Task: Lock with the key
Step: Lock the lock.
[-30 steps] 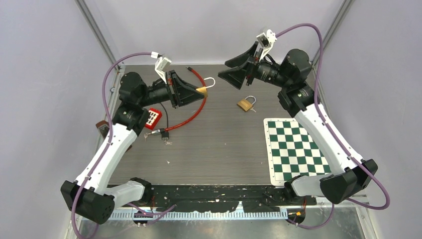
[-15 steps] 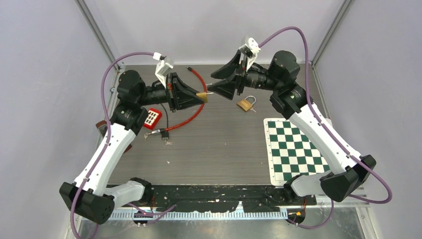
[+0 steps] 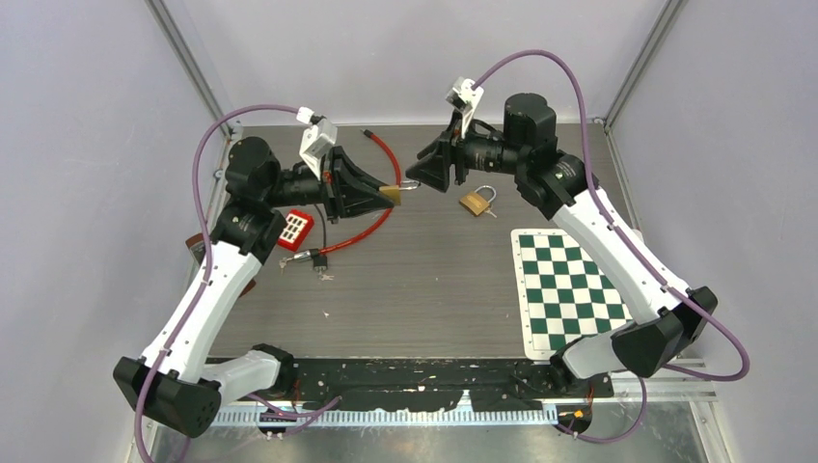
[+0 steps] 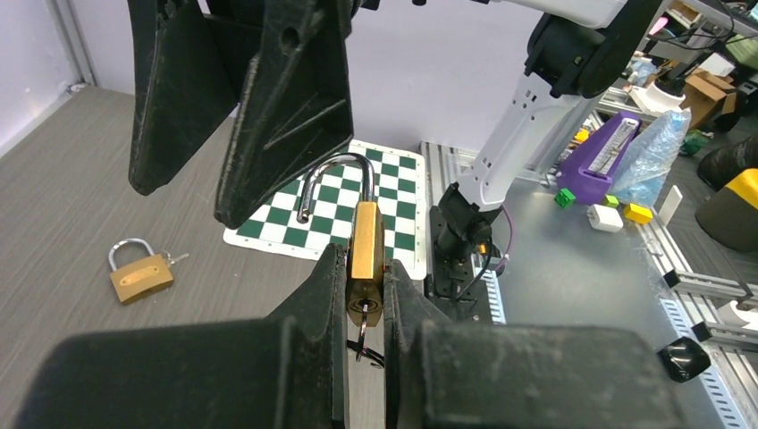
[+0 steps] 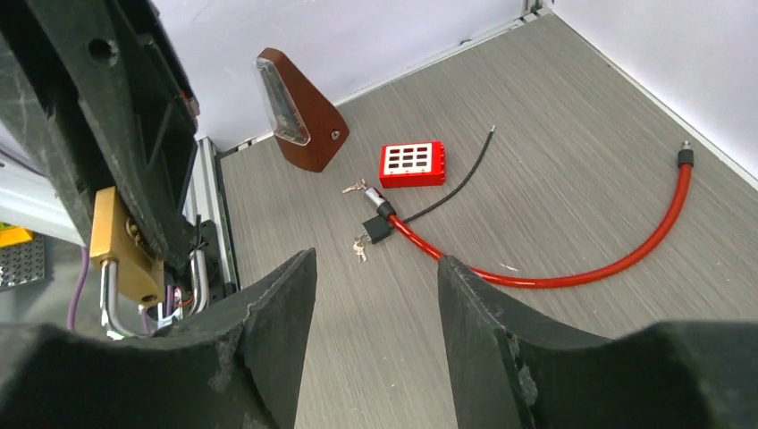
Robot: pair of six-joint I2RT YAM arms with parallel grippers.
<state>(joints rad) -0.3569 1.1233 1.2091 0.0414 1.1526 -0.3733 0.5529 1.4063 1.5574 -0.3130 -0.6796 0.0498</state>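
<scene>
My left gripper (image 3: 390, 193) is shut on a brass padlock (image 3: 395, 192) and holds it above the table. In the left wrist view the padlock (image 4: 366, 255) stands between my fingers with its silver shackle (image 4: 335, 174) swung open. A key ring (image 4: 362, 332) hangs from its keyhole. My right gripper (image 3: 415, 180) is open and empty, right in front of the shackle. In the right wrist view the padlock (image 5: 121, 246) lies left of my left finger (image 5: 268, 322), outside the jaws.
A second brass padlock (image 3: 474, 203) with keys lies on the table at the back right. A green chessboard mat (image 3: 569, 289) is on the right. A red cable lock (image 5: 581, 268), small keys (image 5: 360, 248), a red keypad box (image 5: 412, 164) and a brown wedge-shaped object (image 5: 299, 112) lie on the left.
My right gripper has come down until it reaches the padlock's shackle. My left gripper has kept hold of the padlock and shifted slightly.
</scene>
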